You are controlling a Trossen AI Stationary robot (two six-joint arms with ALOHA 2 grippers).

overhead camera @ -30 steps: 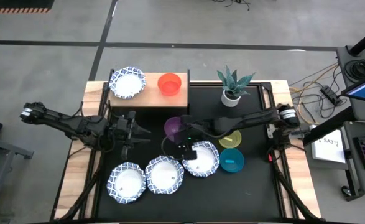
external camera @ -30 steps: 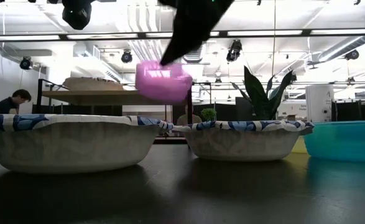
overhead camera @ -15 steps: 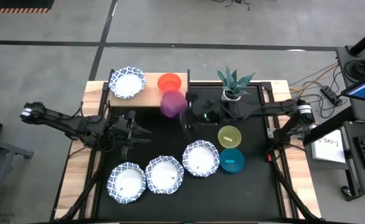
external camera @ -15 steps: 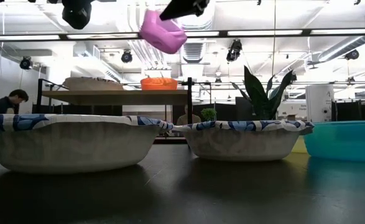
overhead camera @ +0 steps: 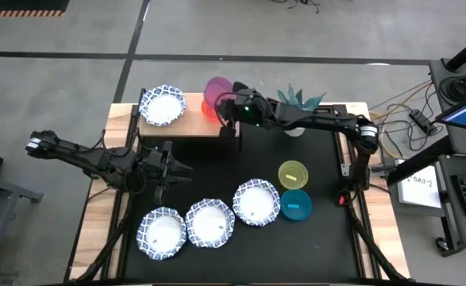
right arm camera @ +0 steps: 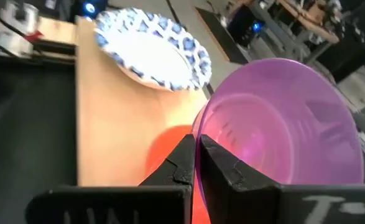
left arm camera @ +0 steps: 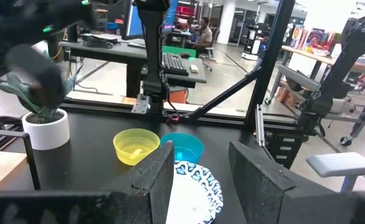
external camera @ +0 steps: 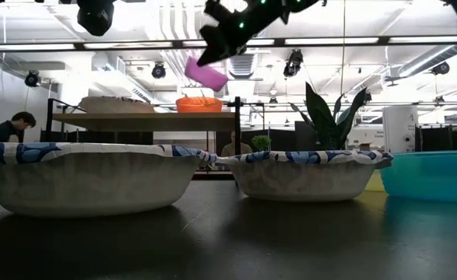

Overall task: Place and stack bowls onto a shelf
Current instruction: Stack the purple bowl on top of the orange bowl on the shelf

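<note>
Overhead lights glare above the table. Right gripper (overhead camera: 234,105) pinches the purple bowl's (overhead camera: 215,90) rim, holding it tilted over the red bowl (right arm camera: 170,155) on the shelf (overhead camera: 186,124). Likely light, stiff plastic, slippery; rim grip suits. Left gripper (overhead camera: 171,164) waits, fingers apart.

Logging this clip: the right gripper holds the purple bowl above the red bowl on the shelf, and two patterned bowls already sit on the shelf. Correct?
Not quite. The high view shows only one patterned bowl on the shelf; three others sit on the black mat. The rest holds: the right gripper holds the purple bowl by its rim above the red bowl.
</note>
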